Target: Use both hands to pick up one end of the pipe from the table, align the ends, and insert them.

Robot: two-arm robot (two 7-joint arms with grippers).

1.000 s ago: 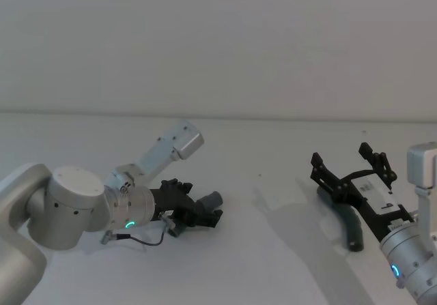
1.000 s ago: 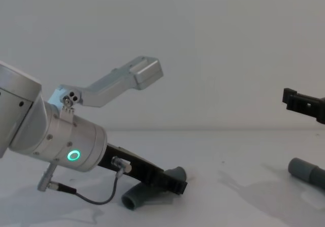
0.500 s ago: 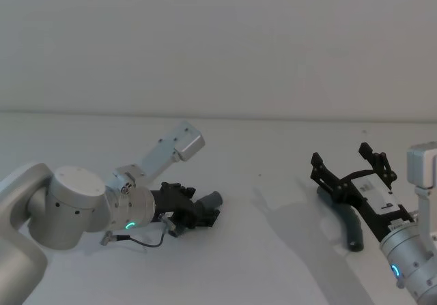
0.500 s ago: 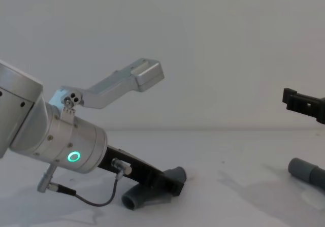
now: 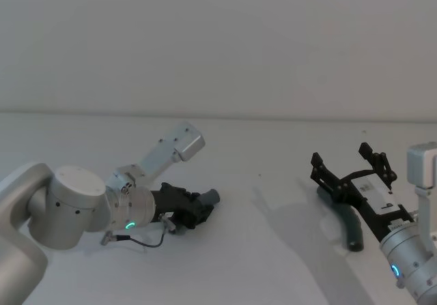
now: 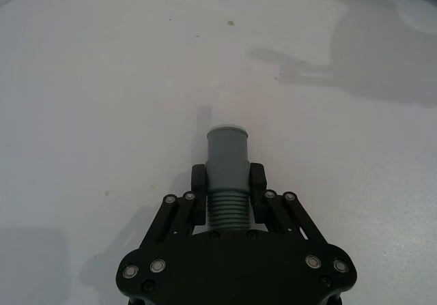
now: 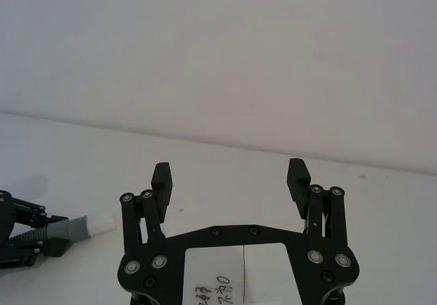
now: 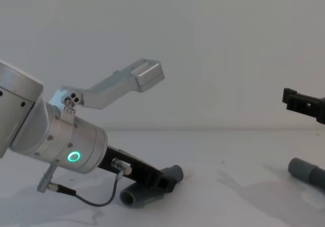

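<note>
Low on the matte white counter [image 5: 259,264], the short dark grey plastic tube piece [image 6: 227,151] is clamped at its ribs by the black left gripper [image 6: 227,182], its mouth exposed for mating, while the black right gripper [image 5: 341,156] is held spread above the curved dark grey plastic tube piece [image 5: 353,231], presumably for pickup.

**A:** Where do we place the two pipe pieces?

**B:** We find the shorter piece [image 6: 228,148] on the left of the table [image 5: 259,257]. It sits between the jaws of the left gripper [image 5: 202,208], and one end juts past the fingertips toward the table's middle.

**A:** And the curved piece [image 5: 354,231]?

**B:** We find it well apart, on the right, lying flat on the table. The right gripper [image 5: 340,153] hangs above it without touching it, and the far wall stands behind both.
</note>
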